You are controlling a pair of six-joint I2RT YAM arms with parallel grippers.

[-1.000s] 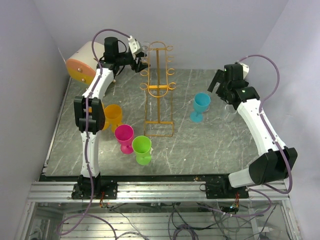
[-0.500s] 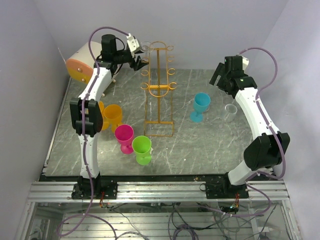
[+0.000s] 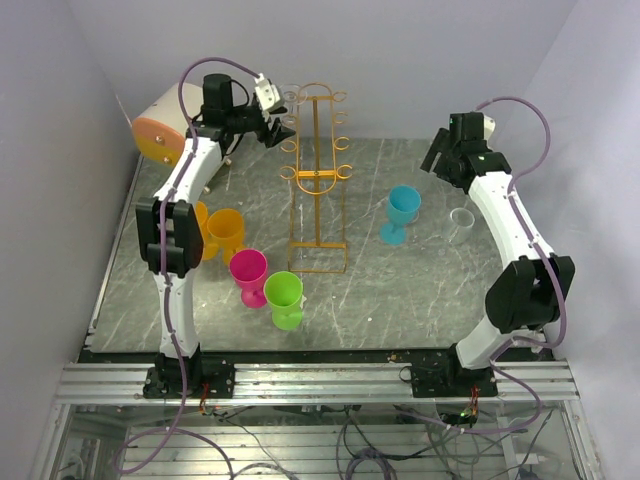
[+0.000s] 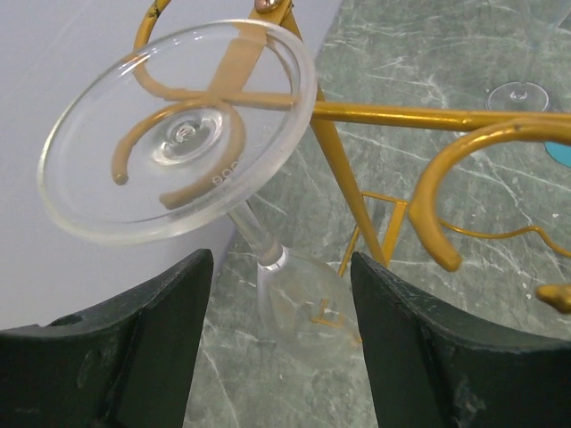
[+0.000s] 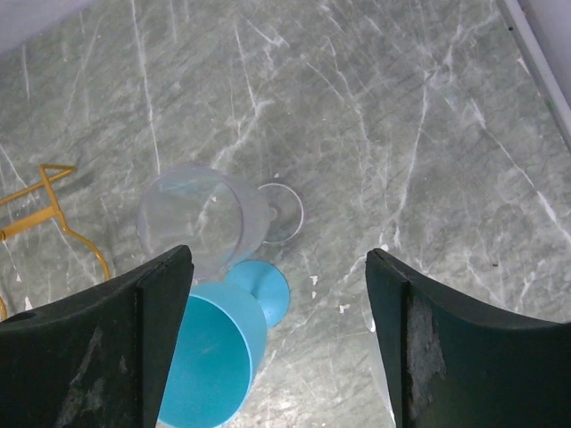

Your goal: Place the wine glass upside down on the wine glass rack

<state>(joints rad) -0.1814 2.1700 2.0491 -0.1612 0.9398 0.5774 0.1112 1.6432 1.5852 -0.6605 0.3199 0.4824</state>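
A clear wine glass (image 4: 178, 134) hangs upside down from an upper left hook of the orange-gold wine glass rack (image 3: 318, 180). Its foot rests on the ring and its bowl (image 4: 303, 303) hangs below. My left gripper (image 3: 280, 128) stands open just beside it. In the left wrist view its gripper (image 4: 281, 348) has a finger on each side of the bowl without touching it. A second clear wine glass (image 3: 461, 225) stands upright on the table at the right. My right gripper (image 3: 437, 160) hovers open behind it, holding nothing. In the right wrist view that gripper (image 5: 278, 339) looks down on the upright clear glass (image 5: 192, 214).
A blue goblet (image 3: 403, 210) stands between the rack and the upright clear glass. Orange (image 3: 225, 232), pink (image 3: 248, 272) and green (image 3: 284, 298) goblets cluster at the left front. A cream drum with an orange face (image 3: 160, 130) sits at the back left. Walls close in on three sides.
My right arm has lowered and drawn back from the upright clear glass, and its jaws have narrowed a little. The left jaws have widened slightly around the hanging glass.
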